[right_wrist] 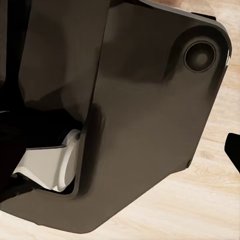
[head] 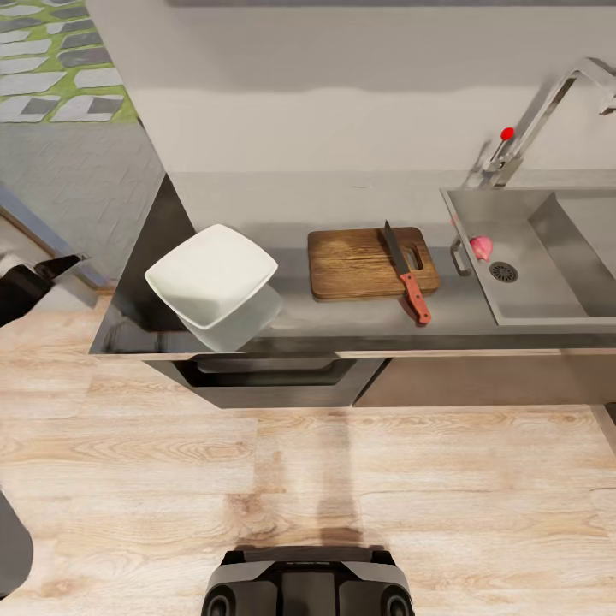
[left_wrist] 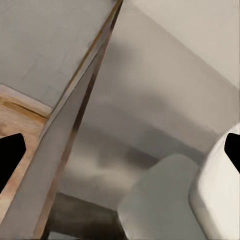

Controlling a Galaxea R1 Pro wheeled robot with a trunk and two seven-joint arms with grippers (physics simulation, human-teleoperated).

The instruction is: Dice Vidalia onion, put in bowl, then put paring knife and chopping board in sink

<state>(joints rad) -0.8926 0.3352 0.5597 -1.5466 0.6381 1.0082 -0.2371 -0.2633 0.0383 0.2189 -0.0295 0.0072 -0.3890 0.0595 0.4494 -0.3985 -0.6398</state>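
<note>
Left wrist view: two dark fingers (left_wrist: 11, 155) are showing at opposite frame edges, spread wide, holding nothing, w/ the white bowl (left_wrist: 220, 200) just ahead. Right wrist view: one dark fingertip (right_wrist: 234, 147) is peeking in beside the robot's dark body panel (right_wrist: 145, 115); can't tell its opening. Head view: left arm (head: 26, 287) is hanging at the picture's left, apart from the grey worktop (head: 291, 321). The bowl (head: 211, 274) is sitting on it, then the chopping board (head: 364, 263) w/ the red-handled paring knife (head: 406, 272) lying across its slotted end, handle overhanging. The pinkish onion (head: 482, 247) is lying in the sink (head: 535, 295) near the drain, under the faucet (head: 535, 128).
</note>
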